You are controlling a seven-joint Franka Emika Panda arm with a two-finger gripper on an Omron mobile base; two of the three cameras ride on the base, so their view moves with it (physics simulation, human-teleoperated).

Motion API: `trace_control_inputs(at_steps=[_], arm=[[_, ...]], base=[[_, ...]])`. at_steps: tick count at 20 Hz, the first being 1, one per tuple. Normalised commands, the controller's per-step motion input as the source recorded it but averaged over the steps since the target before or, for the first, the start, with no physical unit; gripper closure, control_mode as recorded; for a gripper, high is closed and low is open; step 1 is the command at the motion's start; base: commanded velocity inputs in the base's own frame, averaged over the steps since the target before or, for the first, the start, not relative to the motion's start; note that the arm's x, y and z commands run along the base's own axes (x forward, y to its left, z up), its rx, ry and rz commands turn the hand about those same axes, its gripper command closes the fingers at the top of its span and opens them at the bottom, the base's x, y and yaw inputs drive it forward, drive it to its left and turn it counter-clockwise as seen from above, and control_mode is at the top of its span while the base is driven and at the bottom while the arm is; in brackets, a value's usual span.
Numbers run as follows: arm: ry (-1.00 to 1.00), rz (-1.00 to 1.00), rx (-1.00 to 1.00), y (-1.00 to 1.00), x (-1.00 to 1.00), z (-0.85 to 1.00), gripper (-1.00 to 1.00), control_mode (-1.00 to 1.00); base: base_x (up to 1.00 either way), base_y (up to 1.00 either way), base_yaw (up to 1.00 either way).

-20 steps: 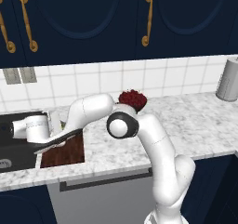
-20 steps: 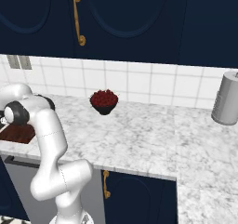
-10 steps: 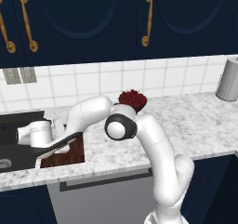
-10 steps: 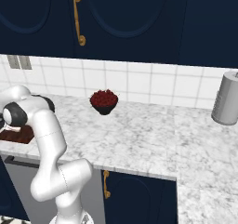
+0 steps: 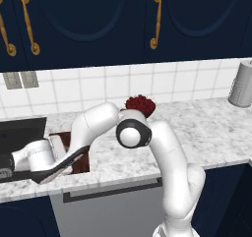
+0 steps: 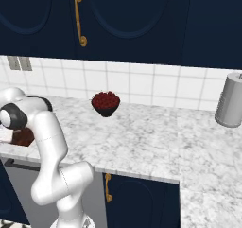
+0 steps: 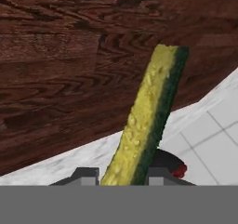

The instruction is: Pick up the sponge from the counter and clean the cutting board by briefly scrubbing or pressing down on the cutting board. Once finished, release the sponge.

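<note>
In the hand view the sponge (image 7: pixel 148 121) stands on edge between the two finger tips (image 7: pixel 84 175), its yellow body on one side and its dark green layer on the other. It rises from the gripper (image 7: pixel 122 177) towards the cutting board (image 7: pixel 60 69), whose dark reddish-brown grain lies behind it. The jaws sit just beside the sponge on either side; whether they press it or have let go cannot be told. A strip of marbled tabletop (image 7: pixel 69 155) and white wall tiles (image 7: pixel 209 135) show past the board's edge.

From the left base view the arm (image 5: pixel 93 128) reaches low to the left over the cutting board (image 5: pixel 81 162), beside the dark sink basin (image 5: pixel 19 130). A dark bowl of red fruit (image 6: pixel 106 103) and a grey canister (image 6: pixel 230 106) stand on the tabletop (image 6: pixel 142 137). No writing or labels can be read anywhere.
</note>
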Motion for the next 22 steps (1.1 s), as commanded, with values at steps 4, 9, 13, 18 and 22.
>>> trace_control_inputs(at_steps=[4, 9, 13, 18, 22], arm=[[0.00, 0.14, 0.00, 0.18, -0.85, -0.06, 1.00, -1.00], [0.01, 0.11, 0.02, 0.04, -0.70, -0.09, 1.00, -1.00], [0.00, -0.02, -0.02, -0.89, 0.09, 0.02, 1.00, -1.00], [-0.01, -0.11, -0.07, -1.00, 0.14, 0.08, 1.00, -1.00], [-0.06, -0.10, 0.01, -1.00, 0.00, 0.00, 1.00, -1.00]], base=[[0.00, 0.00, 0.00], [0.00, 0.00, 0.00], [0.00, 0.00, 0.00], [0.00, 0.00, 0.00], [0.00, 0.00, 0.00]])
